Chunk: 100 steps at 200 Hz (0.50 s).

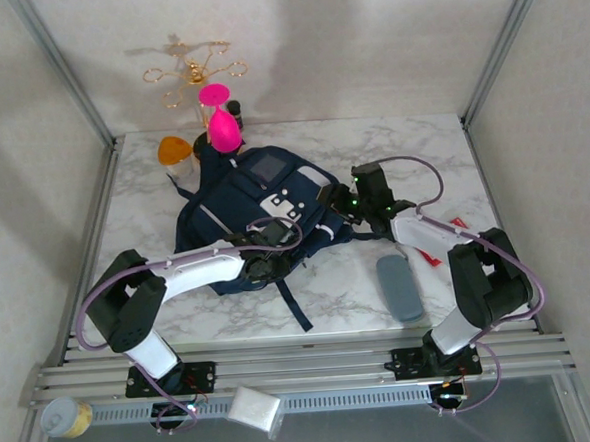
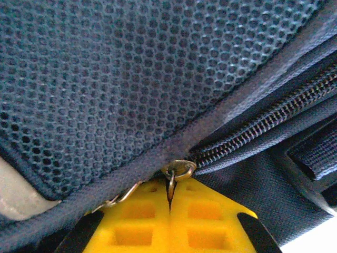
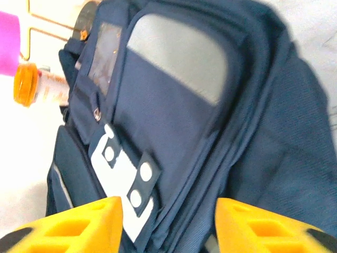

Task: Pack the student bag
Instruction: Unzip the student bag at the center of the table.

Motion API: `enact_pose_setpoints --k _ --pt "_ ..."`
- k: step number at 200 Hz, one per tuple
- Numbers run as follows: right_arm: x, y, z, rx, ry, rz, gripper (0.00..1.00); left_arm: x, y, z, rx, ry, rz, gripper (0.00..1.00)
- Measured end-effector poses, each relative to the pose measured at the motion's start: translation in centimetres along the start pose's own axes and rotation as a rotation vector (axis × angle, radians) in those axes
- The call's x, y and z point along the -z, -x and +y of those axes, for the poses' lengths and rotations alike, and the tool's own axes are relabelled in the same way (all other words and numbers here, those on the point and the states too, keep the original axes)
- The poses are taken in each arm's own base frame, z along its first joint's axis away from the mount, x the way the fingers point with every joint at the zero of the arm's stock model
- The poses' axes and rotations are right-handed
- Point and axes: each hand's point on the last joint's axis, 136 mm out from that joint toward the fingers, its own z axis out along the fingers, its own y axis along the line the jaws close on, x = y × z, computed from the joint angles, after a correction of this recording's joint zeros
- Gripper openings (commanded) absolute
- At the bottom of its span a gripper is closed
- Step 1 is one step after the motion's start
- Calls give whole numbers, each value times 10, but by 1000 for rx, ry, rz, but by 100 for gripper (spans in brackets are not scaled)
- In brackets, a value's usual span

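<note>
Student bag (image 1: pixel 236 200) lies flat at the centre of the marble-patterned table (image 1: pixel 371 146), top end toward the upper edge of the overhead frame, straps trailing toward the lower edge.

Left gripper (image 2: pixel 169 196): yellow fingers pressed together, pinching the thin metal zipper pull (image 2: pixel 176 171) at the lower centre of the wrist view. The grip sits right at the slider, so my reading is that the arm means to drag the zipper (image 2: pixel 263 124) along its track and open a compartment. Nothing looks packed yet.

Right gripper (image 3: pixel 169 211): fingers spread, nothing between them. It hovers at the bag's right side in the overhead view and faces the front pocket (image 3: pixel 168 121). I judge it is placed to hold the fabric down while the other arm pulls. Whether it touches the cloth I cannot tell.

Materials:
- Mesh panel (image 2: pixel 121 74): navy, open honeycomb weave, soft, fills the upper left of the left wrist view.
- Zipper: dark coil teeth set between smooth woven tape, running up to the right.
- Pocket: plain matte navy cloth with a rounded top. A pale grey patch (image 3: pixel 176 58) sits above it and a white patch (image 3: pixel 124 176) with round marks sits lower left.
- Fingers: hard yellow plastic with ribbed recesses.

Loose cloth may bunch at the slider if it is left unbraced.

A long grey rounded case (image 1: pixel 399 287) lies to the lower right of the bag, apart from it, probably an item to pack.
</note>
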Motion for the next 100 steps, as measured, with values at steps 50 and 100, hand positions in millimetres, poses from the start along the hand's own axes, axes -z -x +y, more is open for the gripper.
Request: enact_pose_setpoints --k 50,100 --pt "-14 -54 33 10 18 128 54 25 14 -10 6 -44 -34 0" --pt "-40 -69 9 -93 -73 147 49 49 24 -17 16 -106 -74 0"
